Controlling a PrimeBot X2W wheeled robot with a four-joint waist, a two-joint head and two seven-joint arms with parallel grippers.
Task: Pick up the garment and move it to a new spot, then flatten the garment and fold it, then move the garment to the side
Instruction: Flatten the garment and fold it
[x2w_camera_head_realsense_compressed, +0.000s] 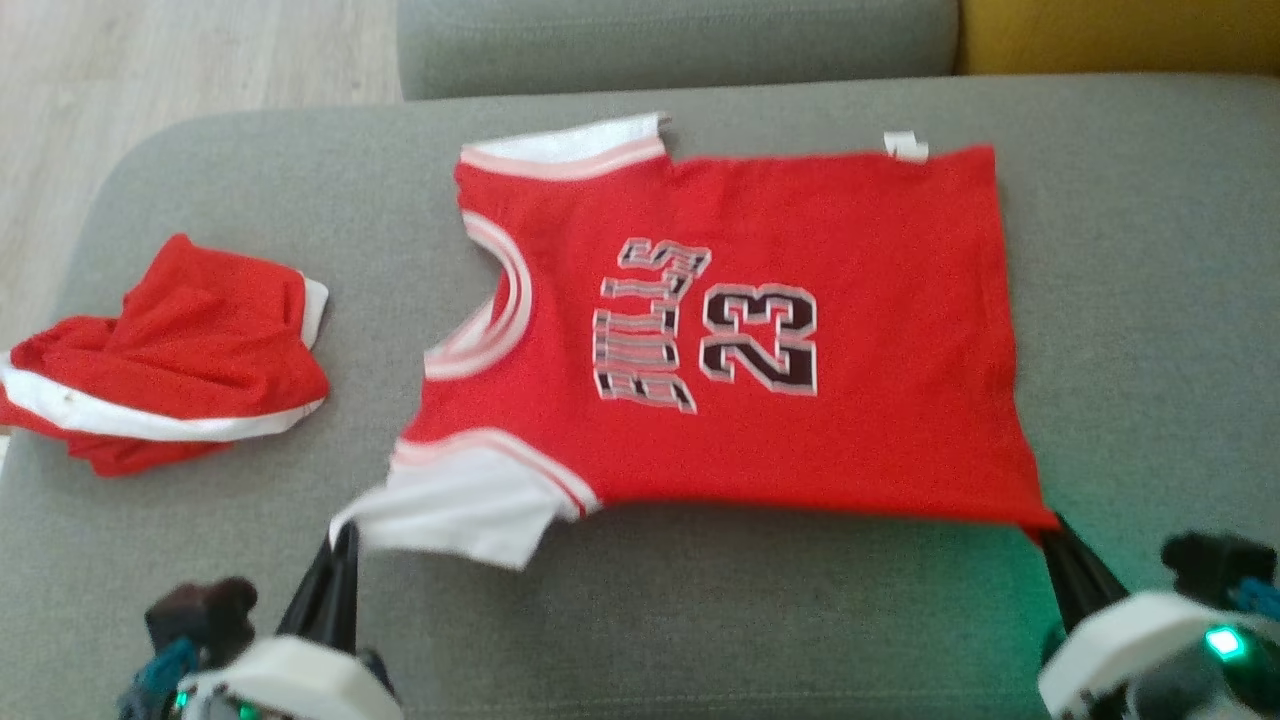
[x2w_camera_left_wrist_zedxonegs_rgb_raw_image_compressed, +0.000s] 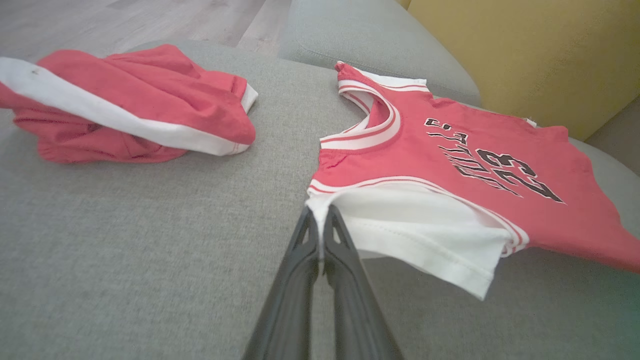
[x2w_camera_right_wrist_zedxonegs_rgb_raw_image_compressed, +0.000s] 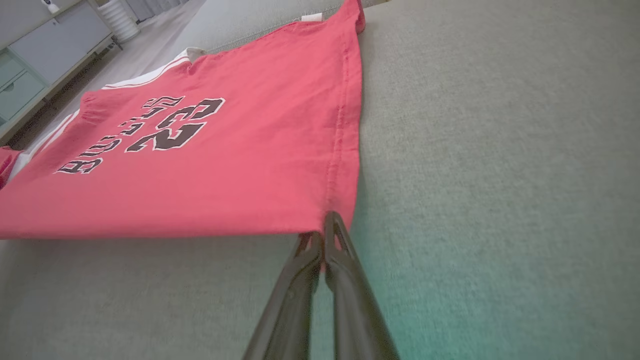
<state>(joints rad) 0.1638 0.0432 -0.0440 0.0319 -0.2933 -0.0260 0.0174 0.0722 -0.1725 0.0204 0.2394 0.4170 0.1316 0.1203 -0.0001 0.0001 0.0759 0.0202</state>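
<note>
Jersey (x2w_camera_head_realsense_compressed: 720, 330) lettering blurred, perhaps "BULLS"

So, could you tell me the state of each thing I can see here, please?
jersey: spread out, print up, near edge held at both corners.
shorts: crumpled in a heap, apart from the jersey.
left gripper: shut on the jersey's white sleeve corner.
right gripper: shut on the jersey's red hem corner.

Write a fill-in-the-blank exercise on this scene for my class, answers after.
The red jersey bears the number ____.
The left gripper is shut on its ____ sleeve.
The right gripper is ____ on its red hem corner.
The crumpled red garment lies on the ____ cushion.
Answers: 23; white; shut; grey.
</note>
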